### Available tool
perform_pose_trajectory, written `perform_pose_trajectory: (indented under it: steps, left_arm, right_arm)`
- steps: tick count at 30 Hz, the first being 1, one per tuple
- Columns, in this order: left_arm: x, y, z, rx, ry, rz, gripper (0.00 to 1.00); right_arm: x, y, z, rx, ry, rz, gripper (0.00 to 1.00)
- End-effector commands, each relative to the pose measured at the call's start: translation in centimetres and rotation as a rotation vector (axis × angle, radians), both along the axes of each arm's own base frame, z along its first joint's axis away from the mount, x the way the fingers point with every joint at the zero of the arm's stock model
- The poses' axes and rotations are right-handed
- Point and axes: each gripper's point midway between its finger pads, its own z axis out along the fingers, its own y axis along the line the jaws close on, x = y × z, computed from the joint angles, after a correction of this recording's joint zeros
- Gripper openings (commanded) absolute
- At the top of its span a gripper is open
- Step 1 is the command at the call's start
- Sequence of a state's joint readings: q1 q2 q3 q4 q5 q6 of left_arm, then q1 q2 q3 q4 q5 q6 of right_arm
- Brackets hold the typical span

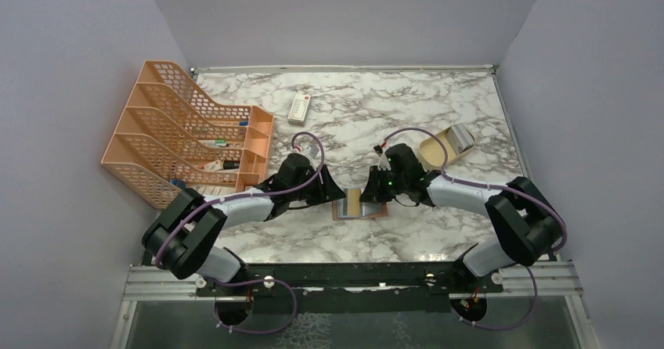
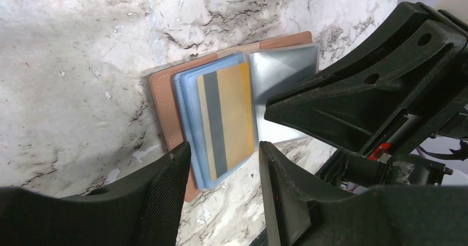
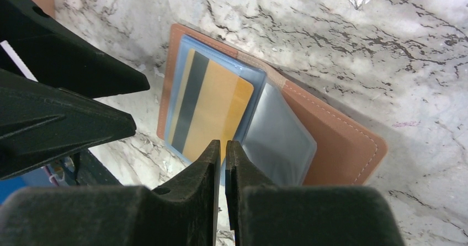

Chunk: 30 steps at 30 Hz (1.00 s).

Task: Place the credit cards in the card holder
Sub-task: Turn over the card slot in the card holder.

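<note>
Top: card holder (image 1: 360,205) open, centre; remaining credit cards (image 1: 461,136) apparently in tan box (image 1: 430,155), far right.
Left wrist: left gripper (image 2: 225,148) open, straddling gold card (image 2: 234,111) lying in sleeve (image 2: 185,108).
Right wrist: right gripper (image 3: 223,146) nearly closed at sleeve edge; pinch unclear.

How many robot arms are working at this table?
2. The left arm reaches to the brown card holder from the left, the right arm from the right. None appears hidden.

Left pincer (image 2: 223,151) parted; right pincer (image 3: 223,149) pinched nearly closed; arms converge at centre.
</note>
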State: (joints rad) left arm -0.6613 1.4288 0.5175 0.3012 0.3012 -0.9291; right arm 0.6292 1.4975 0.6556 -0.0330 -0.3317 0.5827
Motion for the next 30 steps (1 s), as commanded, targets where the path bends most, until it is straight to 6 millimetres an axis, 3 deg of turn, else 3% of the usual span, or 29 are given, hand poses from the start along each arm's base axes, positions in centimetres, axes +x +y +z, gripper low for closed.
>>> perform_pose_trajectory:
  steps: [1, 6, 16, 30]
  left_arm:
    - [0.5, -1.0, 0.7, -0.034, -0.019, -0.024, 0.51]
    - [0.5, -1.5, 0.9, -0.051, -0.023, -0.051, 0.50]
    - [0.7, -2.0, 0.9, -0.060, -0.023, -0.069, 0.50]
    - [0.5, -2.4, 1.6, -0.095, -0.025, -0.080, 0.50]
  right_arm:
    - [0.5, 0.6, -0.1, 0.001, -0.004, -0.001, 0.07]
    - [0.1, 0.8, -1.0, 0.018, 0.027, 0.009, 0.05]
    - [-0.3, -0.7, -3.3, -0.069, 0.060, -0.028, 0.01]
    - [-0.7, -0.7, -3.5, -0.057, 0.069, -0.029, 0.01]
